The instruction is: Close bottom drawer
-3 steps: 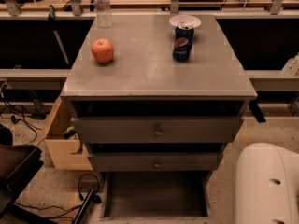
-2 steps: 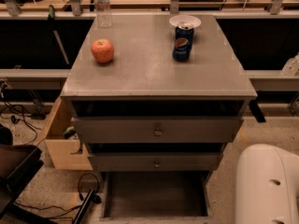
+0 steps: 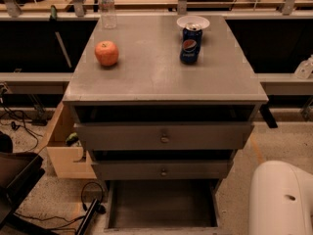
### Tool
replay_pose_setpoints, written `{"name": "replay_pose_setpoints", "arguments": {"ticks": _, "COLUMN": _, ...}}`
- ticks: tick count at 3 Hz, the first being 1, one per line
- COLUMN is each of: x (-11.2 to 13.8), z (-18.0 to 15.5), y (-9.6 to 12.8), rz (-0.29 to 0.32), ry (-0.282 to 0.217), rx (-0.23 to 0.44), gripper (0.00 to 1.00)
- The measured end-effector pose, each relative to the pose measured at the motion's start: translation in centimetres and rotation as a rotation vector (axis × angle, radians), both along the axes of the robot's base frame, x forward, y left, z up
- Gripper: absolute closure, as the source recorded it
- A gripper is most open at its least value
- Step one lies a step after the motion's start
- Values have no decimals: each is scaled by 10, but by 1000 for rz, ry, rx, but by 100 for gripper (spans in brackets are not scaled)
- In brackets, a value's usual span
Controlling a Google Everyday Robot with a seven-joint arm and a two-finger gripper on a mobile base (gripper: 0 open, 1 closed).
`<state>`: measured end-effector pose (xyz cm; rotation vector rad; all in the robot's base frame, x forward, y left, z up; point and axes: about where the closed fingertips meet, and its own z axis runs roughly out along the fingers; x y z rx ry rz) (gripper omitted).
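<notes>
The bottom drawer [image 3: 161, 203] stands pulled out at the bottom centre of the frame, floor exposed, under the two wider drawers [image 3: 164, 137]. I can't see the gripper, so I cannot tell its state; only a white robot shell [image 3: 281, 199] shows at lower right. An apple [image 3: 106, 53] and a soda can [image 3: 190, 44] sit on the cabinet top [image 3: 156, 77].

It looks like a robotics lab or workshop. A grey metal cabinet [image 3: 156, 77] stands on a speckled concrete floor [image 3: 46, 199] between metal-framed benches [image 3: 286, 78]. Loose cables [image 3: 19, 120] trail about, an apple [image 3: 106, 53] and a Pepsi can [image 3: 190, 44] serve as props, and a white robot shell [image 3: 281, 199] is nearby, its gripper out of view.
</notes>
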<state>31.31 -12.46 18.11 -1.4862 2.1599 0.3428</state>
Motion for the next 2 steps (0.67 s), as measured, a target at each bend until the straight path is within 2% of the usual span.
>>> {"name": "replay_pose_setpoints", "arguments": {"ticks": 1, "x": 20, "z": -23, "y": 18, "rz": 7, "ry": -36, "rx": 76, "gripper": 100}}
{"name": "replay_pose_setpoints", "arguments": {"ticks": 2, "x": 54, "z": -33, "y": 33, "rz": 49, "ry": -117, "rx": 115, "gripper": 100}}
